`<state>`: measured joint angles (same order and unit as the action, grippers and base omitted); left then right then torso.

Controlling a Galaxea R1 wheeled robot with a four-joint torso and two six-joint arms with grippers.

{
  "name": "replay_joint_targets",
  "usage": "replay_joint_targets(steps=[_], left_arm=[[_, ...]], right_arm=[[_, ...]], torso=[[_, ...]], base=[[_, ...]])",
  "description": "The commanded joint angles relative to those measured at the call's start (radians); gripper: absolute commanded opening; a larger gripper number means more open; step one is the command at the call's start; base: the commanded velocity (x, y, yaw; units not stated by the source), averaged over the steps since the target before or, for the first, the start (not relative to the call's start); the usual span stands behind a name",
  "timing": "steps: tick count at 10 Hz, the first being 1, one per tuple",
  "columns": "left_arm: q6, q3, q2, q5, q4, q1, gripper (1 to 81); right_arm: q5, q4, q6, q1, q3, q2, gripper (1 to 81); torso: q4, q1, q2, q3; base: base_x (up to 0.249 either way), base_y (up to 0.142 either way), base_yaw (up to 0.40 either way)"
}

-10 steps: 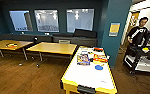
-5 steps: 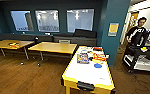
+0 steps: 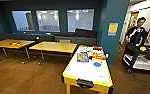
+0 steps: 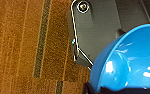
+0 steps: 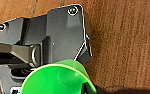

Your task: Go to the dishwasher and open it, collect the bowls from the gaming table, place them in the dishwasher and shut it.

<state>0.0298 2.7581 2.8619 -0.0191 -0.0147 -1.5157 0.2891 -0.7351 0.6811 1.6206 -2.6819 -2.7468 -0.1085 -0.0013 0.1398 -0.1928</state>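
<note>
A bright blue bowl (image 4: pixel 131 60) looms large in the left wrist view, above the wooden floor, with my left gripper (image 4: pixel 116 90) shut on its rim. A green bowl (image 5: pixel 58 78) shows the same way in the right wrist view, my right gripper (image 5: pixel 91 88) shut on it. In the head view the gaming table (image 3: pixel 87 72), white-topped with a yellow edge, stands just ahead, slightly right of centre. On its far half lie a flat blue disc (image 3: pixel 97 64), a box (image 3: pixel 82 57) and some small coloured items. The dishwasher is out of view.
Two yellow-topped tables (image 3: pixel 53 46) (image 3: pixel 11 43) stand to the left before a dark bench under windows. A teal pillar (image 3: pixel 113 32) rises behind the gaming table. A person (image 3: pixel 137 33) stands at the right behind a dark cart (image 3: pixel 141 58). Wooden floor lies open at front left.
The whole head picture has shifted slightly, so the camera has moved a little. The table and the person keep their places in the room.
</note>
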Motion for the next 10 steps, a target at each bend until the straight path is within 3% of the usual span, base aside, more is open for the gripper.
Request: replay_joint_targets(steps=[1,4,10], left_arm=[[-0.002,0.012,0.008,-0.056,-0.007,0.042,1.0],[-0.004,0.012,0.027,-0.054,-0.008,0.042,1.0],[-0.004,0.012,0.062,-0.05,-0.008,0.044,1.0]], right_arm=[[-0.036,-0.01,0.0,-0.032,-0.015,0.033,1.0],[-0.036,-0.012,0.0,-0.032,-0.016,0.014,1.0],[-0.036,-0.024,-0.003,-0.031,-0.016,-0.049,1.0]], torso=[[0.0,0.001,0.0,0.0],[0.0,0.001,0.0,0.0],[0.0,0.001,0.001,0.0]], base=[[-0.092,0.0,0.0],[-0.088,0.0,0.0],[0.0,0.0,0.0]])
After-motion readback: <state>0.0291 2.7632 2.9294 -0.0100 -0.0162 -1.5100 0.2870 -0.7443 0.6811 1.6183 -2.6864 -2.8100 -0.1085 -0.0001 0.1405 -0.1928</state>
